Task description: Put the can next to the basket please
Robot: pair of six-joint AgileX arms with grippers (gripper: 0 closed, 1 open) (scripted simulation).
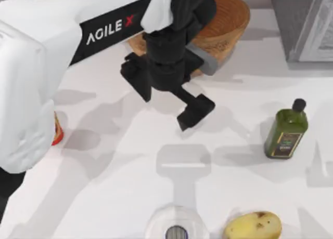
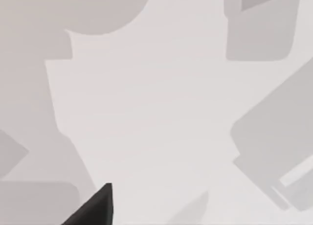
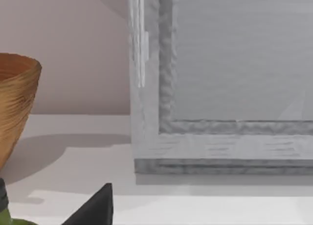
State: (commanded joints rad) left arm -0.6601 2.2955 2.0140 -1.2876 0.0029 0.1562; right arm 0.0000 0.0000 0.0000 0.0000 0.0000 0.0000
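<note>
Left arm (image 1: 78,31) spans the table (image 1: 130,161); left gripper (image 1: 166,101) hangs empty, fingers spread, beside the basket (image 1: 223,21). Can (image 1: 57,130) stands at the left edge, under the arm. Step in hand: approach. Next: reach back left, descend, pinch can.

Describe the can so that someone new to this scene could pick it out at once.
Start at the white table's left edge in the top view, where the left arm's big white link crosses it. The can peeks out from beside that link. It is small, red and orange, unlike the dark green bottle and the yellow potato to the right.
</note>
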